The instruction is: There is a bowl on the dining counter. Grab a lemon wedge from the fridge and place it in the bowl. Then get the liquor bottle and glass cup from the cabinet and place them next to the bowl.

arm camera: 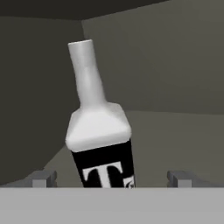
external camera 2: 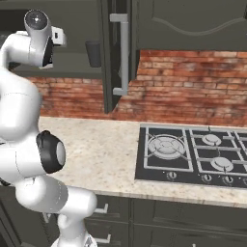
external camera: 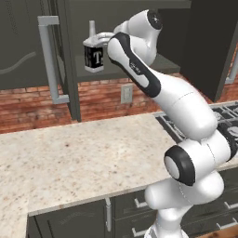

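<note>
Plainly, the main risk is a knock: the square-shouldered white liquor bottle with a black label and a long pale neck stands straight ahead of the claw, between the lines of its two dark fingertips, and it looks tall and narrow-footed. If the claw drives forward off-centre, one fingertip could strike the body and tip the bottle toward the back of the dark open wall cabinet. A grip taken too high, on the sloping shoulder or the neck, could also slip, I judge.

The claw is spread wide, both fingertips well apart on either side of the bottle's label, and it holds nothing. Whether either tip already touches the bottle I cannot tell; from the hand view they appear clear of it. In the left base view the bottle sits on the cabinet shelf just beyond the hand, upright.
</note>
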